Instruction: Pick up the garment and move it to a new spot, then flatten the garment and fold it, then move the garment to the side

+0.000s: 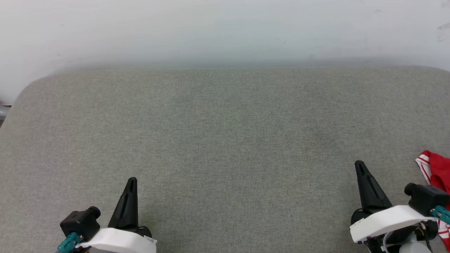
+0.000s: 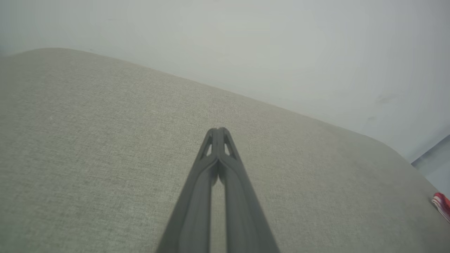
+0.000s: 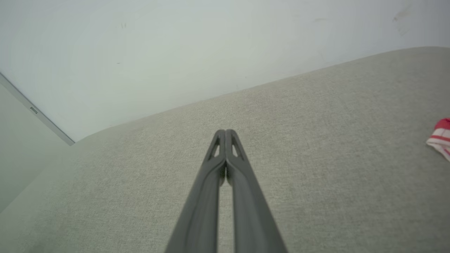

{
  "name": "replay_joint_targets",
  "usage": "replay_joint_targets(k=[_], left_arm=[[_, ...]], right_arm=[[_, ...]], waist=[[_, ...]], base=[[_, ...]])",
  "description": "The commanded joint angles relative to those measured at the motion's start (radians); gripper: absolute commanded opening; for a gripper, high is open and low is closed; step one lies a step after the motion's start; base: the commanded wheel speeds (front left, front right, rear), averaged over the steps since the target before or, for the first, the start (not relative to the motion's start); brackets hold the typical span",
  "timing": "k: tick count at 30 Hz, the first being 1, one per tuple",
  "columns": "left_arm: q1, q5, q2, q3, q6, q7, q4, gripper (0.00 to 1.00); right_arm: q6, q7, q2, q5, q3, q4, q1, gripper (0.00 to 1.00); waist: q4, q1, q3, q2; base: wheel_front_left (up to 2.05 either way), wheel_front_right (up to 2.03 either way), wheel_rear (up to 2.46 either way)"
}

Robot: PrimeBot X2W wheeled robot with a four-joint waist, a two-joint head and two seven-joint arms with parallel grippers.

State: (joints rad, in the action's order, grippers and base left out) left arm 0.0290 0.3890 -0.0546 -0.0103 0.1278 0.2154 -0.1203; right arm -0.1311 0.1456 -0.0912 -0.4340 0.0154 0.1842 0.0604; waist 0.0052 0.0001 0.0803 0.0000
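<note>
Both left gripper (image 1: pixel 132 180) and right gripper (image 1: pixel 359 163) have fingers together, empty; best part the right's before reaching the garment (image 1: pixel 437 174) at the tabletop's (image 1: pixel 225 123) right edge.

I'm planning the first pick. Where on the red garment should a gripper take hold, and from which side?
Probably the striped trim of the garment, approached from its left by the right gripper. That edge lies nearest that gripper on the grey surface; the rest runs past the head view's edge. Its jaws are shut, so open them first.
</note>
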Motion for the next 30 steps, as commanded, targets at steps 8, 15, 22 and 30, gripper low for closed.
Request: replay_joint_targets(k=[8, 15, 22, 30], left_arm=[[-0.044, 0.186, -0.015, -0.005, 0.000, -0.036, -0.009, 0.00], [-0.055, 0.300, -0.019, -0.008, 0.001, -0.061, -0.022, 0.00], [-0.065, 0.405, -0.022, -0.012, 0.001, -0.084, -0.031, 0.00], [-0.072, 0.501, -0.023, -0.016, 0.002, -0.107, -0.041, 0.00]], right_arm=[[0.000, -0.033, 0.003, -0.175, -0.016, -0.004, 0.023, 0.00], [0.000, -0.054, 0.005, -0.281, -0.026, 0.003, 0.026, 0.00], [0.000, -0.075, 0.008, -0.380, -0.034, 0.008, 0.030, 0.00], [0.000, -0.093, 0.010, -0.470, -0.043, 0.014, 0.033, 0.00]], waist=[[0.000, 0.0000, -0.006, 0.0000], [-0.001, -0.0001, -0.011, 0.0000], [-0.001, -0.0001, -0.016, 0.0000], [-0.001, -0.0001, -0.021, 0.0000]], base=[[0.00, 0.00, 0.00], [0.00, 0.00, 0.00], [0.00, 0.00, 0.00], [0.00, 0.00, 0.00]])
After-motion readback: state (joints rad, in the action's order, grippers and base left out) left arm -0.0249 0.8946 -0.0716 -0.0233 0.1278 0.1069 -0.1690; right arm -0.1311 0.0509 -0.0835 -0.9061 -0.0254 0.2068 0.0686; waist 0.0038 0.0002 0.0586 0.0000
